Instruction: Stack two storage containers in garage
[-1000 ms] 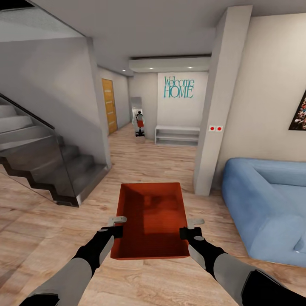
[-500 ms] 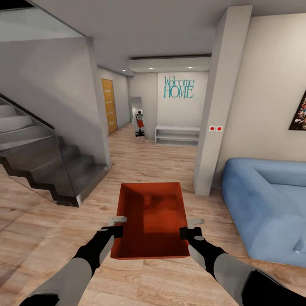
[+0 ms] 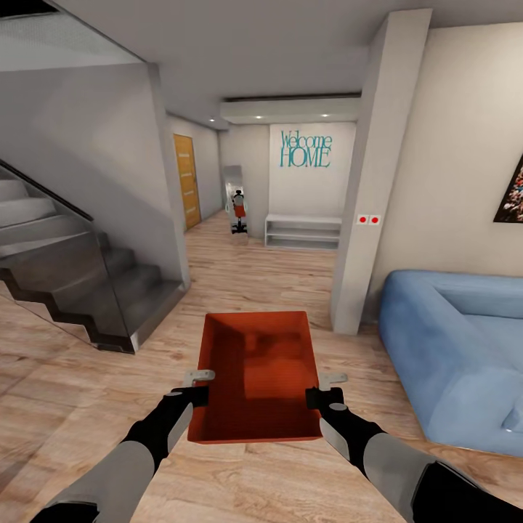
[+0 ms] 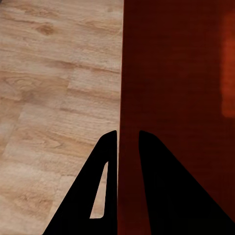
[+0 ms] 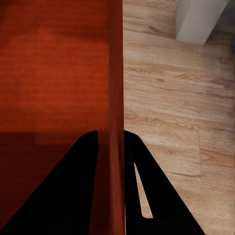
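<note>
Between my two arms, out in front of the trunk and off the light plank floor (image 3: 240,290), I have one storage container (image 3: 256,378) held level. Starting at the left, the staircase (image 3: 80,290) with its glass balustrade runs along that side. The left gripper (image 3: 197,385) pinches the container's left wall near the near corner; in the left wrist view its fingers (image 4: 107,161) sit one on each side of that thin wall, closed on it. The bin's orange-red inside is bare. The right gripper (image 3: 327,387) does the same on the right wall, its fingers (image 5: 90,161) clamped either side of the rim in the right wrist view. Beyond it stand the grey pillar (image 3: 367,181), then the blue sofa (image 3: 457,356) along the right. Against the pictures from a second ago almost nothing has changed: the container and both grippers have drifted a touch to the left, while the room holds the same framing, so I judge the base is barely rolling. That means this is the carrying leg, with the grasp steady and no slip. I'm on wood planks, so the garage lies ahead of me, probably down the hallway past the wooden door (image 3: 186,181).
</note>
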